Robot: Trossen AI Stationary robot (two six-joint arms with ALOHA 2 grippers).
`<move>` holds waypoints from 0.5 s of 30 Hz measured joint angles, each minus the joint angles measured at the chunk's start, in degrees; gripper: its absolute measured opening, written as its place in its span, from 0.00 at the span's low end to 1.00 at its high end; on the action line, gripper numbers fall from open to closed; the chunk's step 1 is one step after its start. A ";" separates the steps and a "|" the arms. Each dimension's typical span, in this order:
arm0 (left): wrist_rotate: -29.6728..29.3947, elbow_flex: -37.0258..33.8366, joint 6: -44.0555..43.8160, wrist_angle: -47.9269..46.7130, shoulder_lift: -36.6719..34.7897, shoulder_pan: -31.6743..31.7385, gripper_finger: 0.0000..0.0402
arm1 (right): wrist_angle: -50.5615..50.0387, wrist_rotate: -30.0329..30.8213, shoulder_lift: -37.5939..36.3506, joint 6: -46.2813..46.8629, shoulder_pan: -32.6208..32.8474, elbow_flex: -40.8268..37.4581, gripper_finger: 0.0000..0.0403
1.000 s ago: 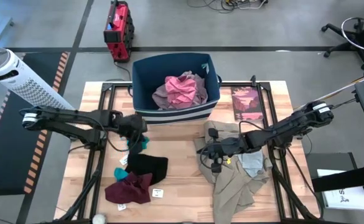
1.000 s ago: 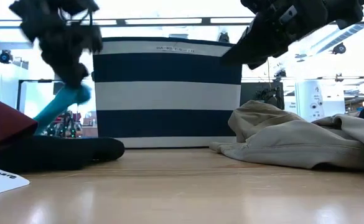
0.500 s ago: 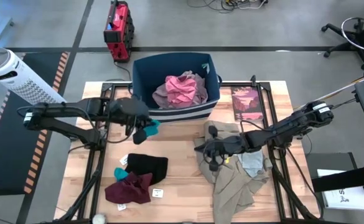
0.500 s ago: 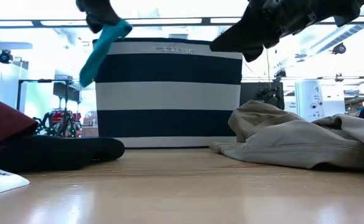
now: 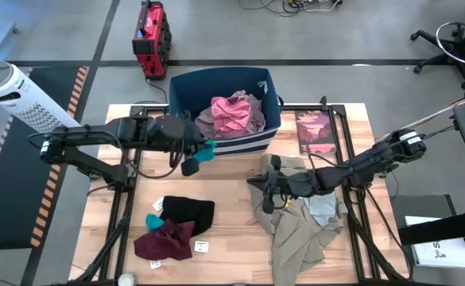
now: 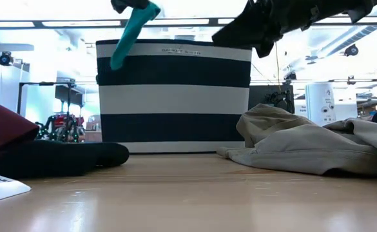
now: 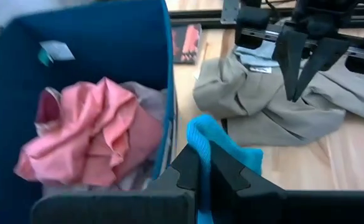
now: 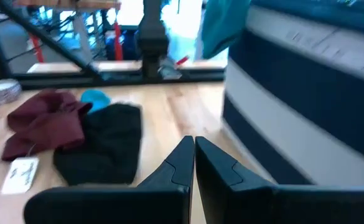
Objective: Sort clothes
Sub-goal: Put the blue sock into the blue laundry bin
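The left gripper [image 5: 194, 156], clamped on a small teal piece [image 5: 207, 151], hangs at the near wall of the navy striped bin [image 5: 186, 97] — the cloth dangles just outside the rim, at about seven o'clock from the pink and mauve garments [image 5: 230, 115] heaped inside. In the low view the teal piece [image 6: 131, 33] trails down across the bin's top stripe. To finish the drop cleanly, the judgement is that the arm should carry the cloth fully past the rim, toward twelve o'clock, before letting go; released here, it could slide down the outer wall onto the table.

The right gripper [image 5: 265, 195], fingers pressed together and holding nothing, hovers over the khaki-beige trousers [image 5: 297, 230] spread at five o'clock from the bin, a pale grey piece [image 5: 323, 209] lying on them. Unsorted at seven o'clock — a black piece [image 5: 187, 213], a maroon piece [image 5: 165, 241] touching it, and a second teal scrap [image 5: 153, 222] beside them.

The surface is a pale wooden table [image 5: 232, 238] on a dark frame, with a reddish book [image 5: 316, 131] at three o'clock from the bin. Around it lie grey flooring, a white cylindrical unit [image 5: 25, 99] at ten o'clock, a red device [image 5: 151, 38] at eleven and office chairs [image 5: 455, 40] at two.
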 joint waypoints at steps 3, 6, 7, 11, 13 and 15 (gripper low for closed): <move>-1.27 1.86 2.11 0.15 0.57 0.04 0.00 | 2.41 4.20 0.00 -2.74 1.14 0.00 0.00; -2.08 3.15 4.08 0.95 0.67 0.43 0.00 | 4.90 5.09 0.00 -4.75 1.84 0.00 0.00; -2.32 3.34 4.67 0.99 0.67 0.63 0.00 | 5.74 5.42 0.00 -5.50 1.99 0.00 0.00; -2.53 3.51 7.15 1.94 0.71 2.07 0.00 | 8.67 5.89 0.00 -8.07 2.13 0.00 0.00; -2.53 3.45 8.07 2.81 0.69 2.82 0.00 | 10.40 5.91 0.00 -9.45 2.13 0.00 0.00; -2.53 3.45 9.28 3.31 0.69 3.48 0.00 | 12.12 5.92 0.00 -10.94 2.13 0.00 0.00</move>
